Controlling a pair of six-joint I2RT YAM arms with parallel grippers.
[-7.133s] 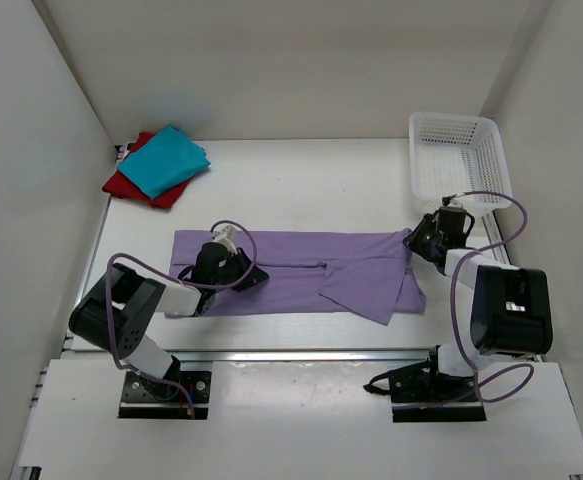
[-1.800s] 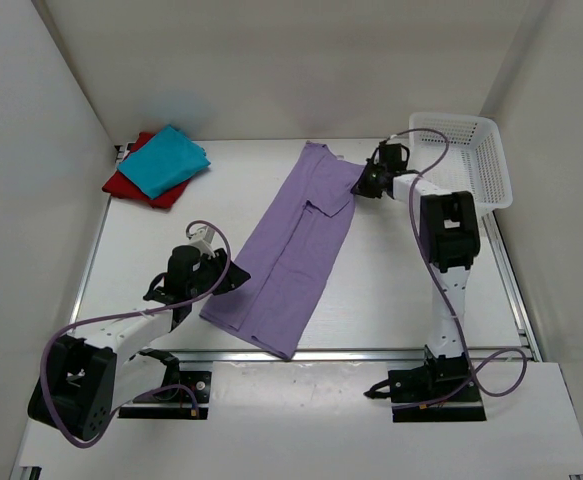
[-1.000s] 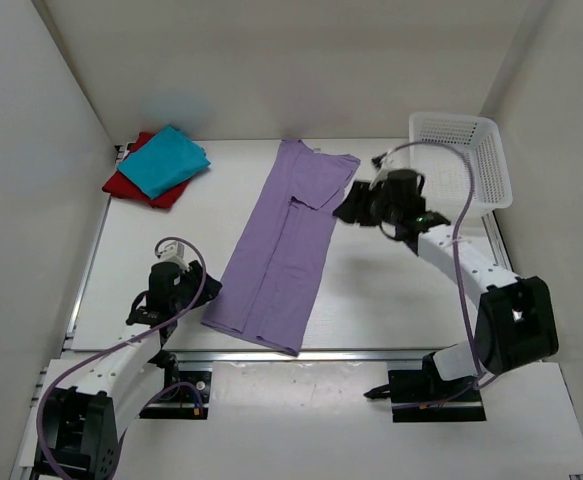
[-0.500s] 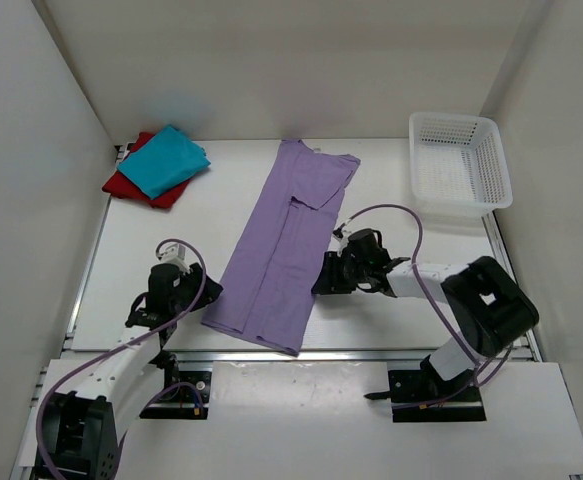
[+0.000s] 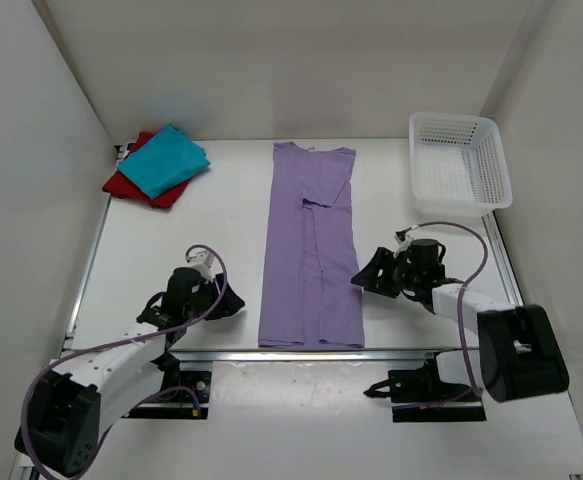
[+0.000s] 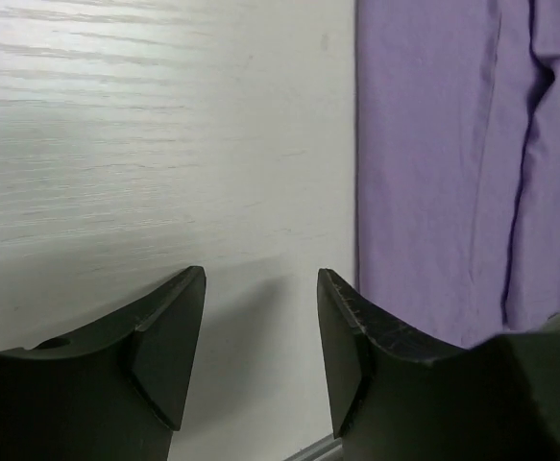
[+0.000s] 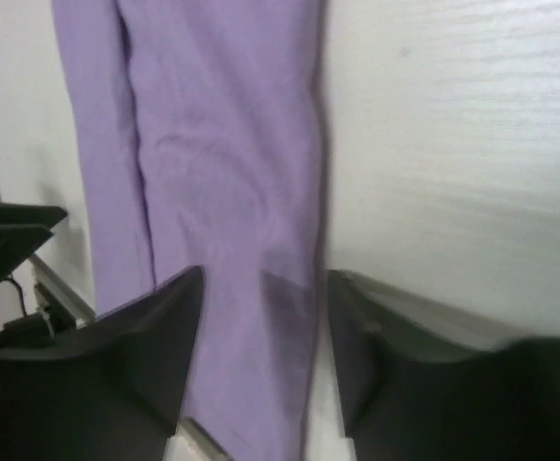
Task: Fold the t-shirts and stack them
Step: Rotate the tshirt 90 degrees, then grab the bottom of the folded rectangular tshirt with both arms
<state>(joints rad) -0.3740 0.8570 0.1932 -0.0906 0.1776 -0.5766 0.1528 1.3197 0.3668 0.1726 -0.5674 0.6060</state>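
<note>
The lilac t-shirt [image 5: 311, 250] lies flat on the table [image 5: 201, 230], folded lengthwise into a long, narrow strip. It runs from the near edge toward the back wall and sits between my two tools.

My right gripper [image 7: 263, 279] hangs low at the strip's right edge, toward its near end. Its jaws stand apart. In the wrist view the cloth edge shows in the gap between them, lying flat and not pinched. I cannot tell whether the fingertips touch the fabric.

My left gripper [image 6: 260, 279] is on the other side of the strip. Its jaws are parted, with bare table between them. The strip's edge lies just off to the right of its right finger, apart from it.

Well ahead of the left gripper, in the far left corner, the teal t-shirt [image 5: 164, 160] rests folded on the red t-shirt [image 5: 121, 185]. Ahead and to the right of the right gripper stands the white mesh basket [image 5: 453, 117].
</note>
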